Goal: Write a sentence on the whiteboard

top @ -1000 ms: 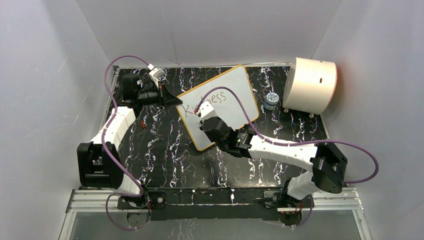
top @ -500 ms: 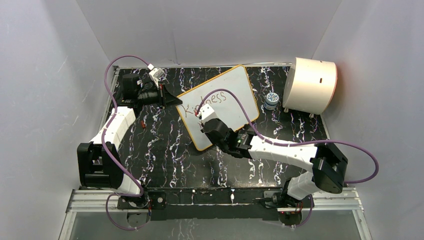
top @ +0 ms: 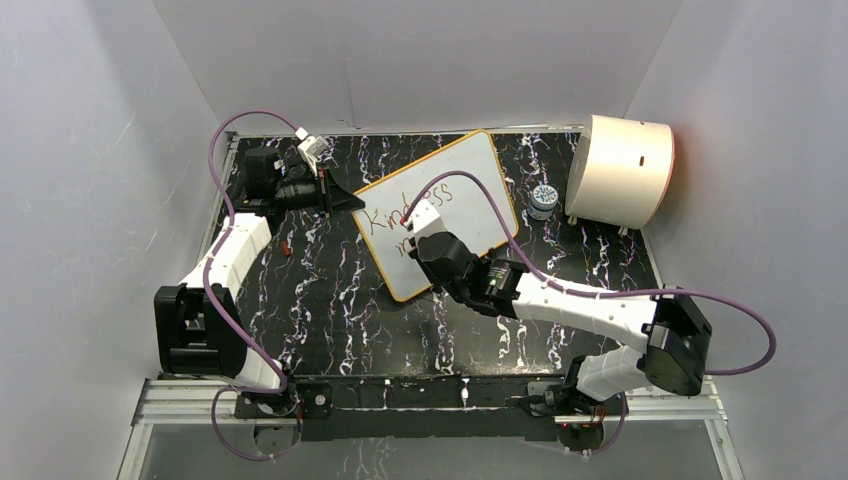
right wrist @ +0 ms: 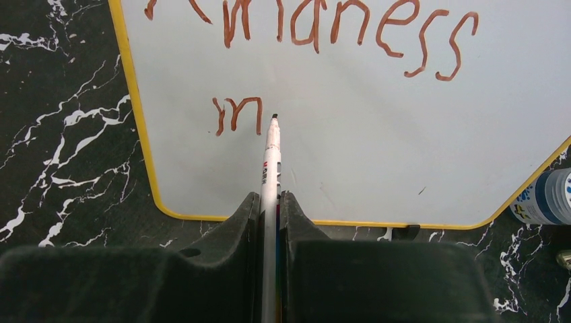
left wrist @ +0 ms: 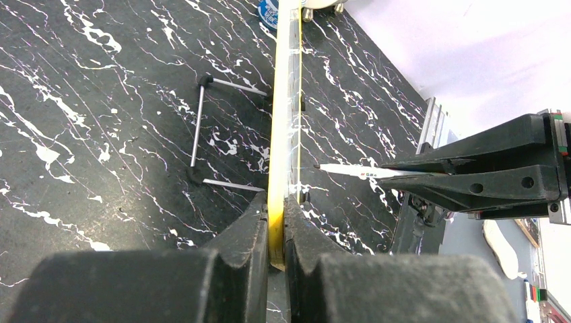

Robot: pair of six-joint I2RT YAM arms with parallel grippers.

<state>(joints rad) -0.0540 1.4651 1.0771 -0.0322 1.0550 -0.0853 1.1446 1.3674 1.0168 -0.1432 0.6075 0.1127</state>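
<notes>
The right gripper (right wrist: pixel 269 202) is shut tight on a white marker (right wrist: pixel 271 158), whose tip is at the whiteboard (right wrist: pixel 377 148) just right of a small "m" (the sentence (right wrist: pixel 350 30) reads "Kindness" with this letter below). The left gripper (left wrist: pixel 273 215) pinches the whiteboard's yellow rim at its left corner. A thin wire stand (left wrist: pixel 197 121) props the whiteboard above the black marbled mat (top: pixel 320 290).
</notes>
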